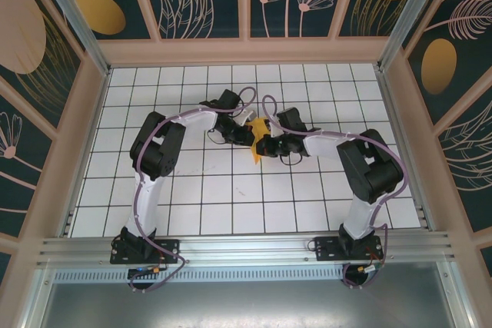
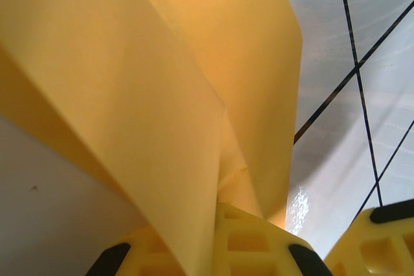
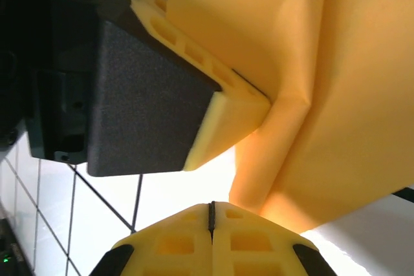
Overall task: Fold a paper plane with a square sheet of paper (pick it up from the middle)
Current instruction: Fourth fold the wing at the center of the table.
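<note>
The orange-yellow sheet of paper [image 1: 258, 127] is folded into creased layers and held up over the middle of the table. My left gripper [image 1: 247, 134] is shut on it. In the left wrist view the paper [image 2: 162, 82] runs down between the yellow fingertips of that gripper [image 2: 220, 210]. My right gripper [image 1: 266, 146] sits just beside it on the right. In the right wrist view that gripper [image 3: 211, 207] is shut with nothing between its pads, and the paper [image 3: 336, 82] hangs right beside its tip. The left gripper's fingers [image 3: 223, 116] pinch a fold above it.
The white grid table [image 1: 231, 197] lies below, walled by a wooden frame [image 1: 84, 136] on three sides. Both arms bend inward from their bases at the near edge. One yellow finger of the right gripper [image 2: 381, 237] shows low at the right of the left wrist view.
</note>
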Robot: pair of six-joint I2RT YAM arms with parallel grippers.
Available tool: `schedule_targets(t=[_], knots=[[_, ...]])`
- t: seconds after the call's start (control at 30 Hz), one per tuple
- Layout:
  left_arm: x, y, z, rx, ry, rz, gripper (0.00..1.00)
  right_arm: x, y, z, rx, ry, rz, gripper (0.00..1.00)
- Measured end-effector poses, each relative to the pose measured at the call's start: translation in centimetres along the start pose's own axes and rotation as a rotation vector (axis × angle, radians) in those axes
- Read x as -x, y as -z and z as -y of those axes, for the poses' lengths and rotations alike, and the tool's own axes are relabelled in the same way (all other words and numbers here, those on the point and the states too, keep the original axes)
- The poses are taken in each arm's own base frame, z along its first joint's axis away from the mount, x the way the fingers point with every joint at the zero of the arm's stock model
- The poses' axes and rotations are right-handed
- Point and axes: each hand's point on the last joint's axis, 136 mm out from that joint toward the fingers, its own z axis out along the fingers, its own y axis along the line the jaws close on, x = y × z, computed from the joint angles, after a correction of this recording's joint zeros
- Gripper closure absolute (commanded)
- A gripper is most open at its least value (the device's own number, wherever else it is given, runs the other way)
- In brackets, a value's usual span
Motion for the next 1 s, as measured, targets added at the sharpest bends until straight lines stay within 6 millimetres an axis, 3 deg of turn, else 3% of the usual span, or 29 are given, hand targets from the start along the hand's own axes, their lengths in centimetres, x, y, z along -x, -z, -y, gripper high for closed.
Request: schedule_targets(t=[0.23, 1.0], knots=[[0.0, 0.0, 0.0, 0.000, -0.007, 0.000, 0.98, 0.6, 0.2, -0.2, 0.045, -0.049, 0.030, 0.99], [0.0, 0.0, -0.1, 0.001, -0.014, 0.000, 0.99, -0.7, -1.1, 1.5, 0.106, -0.149, -0.005, 0.99]])
